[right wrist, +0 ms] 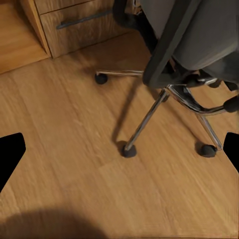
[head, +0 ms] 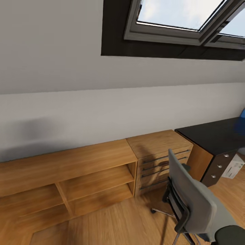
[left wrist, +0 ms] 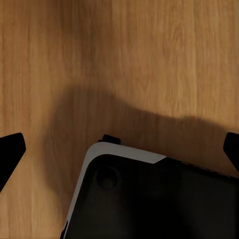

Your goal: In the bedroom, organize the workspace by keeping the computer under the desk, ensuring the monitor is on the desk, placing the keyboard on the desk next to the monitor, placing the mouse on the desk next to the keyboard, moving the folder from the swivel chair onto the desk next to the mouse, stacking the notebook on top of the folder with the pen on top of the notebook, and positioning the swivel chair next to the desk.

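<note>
Head view, left to right: low wooden open shelf unit (head: 68, 177) along the white wall, then a light wooden drawer chest (head: 160, 160) just beside it. Swivel chair (head: 194, 200) stands in front of the chest on the wood floor (head: 112, 224), grey back facing the camera, black armrest visible. Right of the chest is the bench (head: 214, 134), glossy black top, with its black drawer unit (head: 217, 166) at the near end. A bit of blue sits at the bench's far right edge, cropped, can't tell what it is. Under the bench, a light grey-white box, likely the computer (head: 234, 166), partly hidden. Skylight (head: 183, 17) in the sloped ceiling above.

Left gripper (left wrist: 119, 149): jaws spread wide, empty, above wood floor; a dark rounded body with a pale rim lies below it.

Right gripper (right wrist: 119, 149): jaws spread wide, empty, looking at the chair's chrome star base (right wrist: 164, 104), castors on the floor, chest drawers beyond.
</note>
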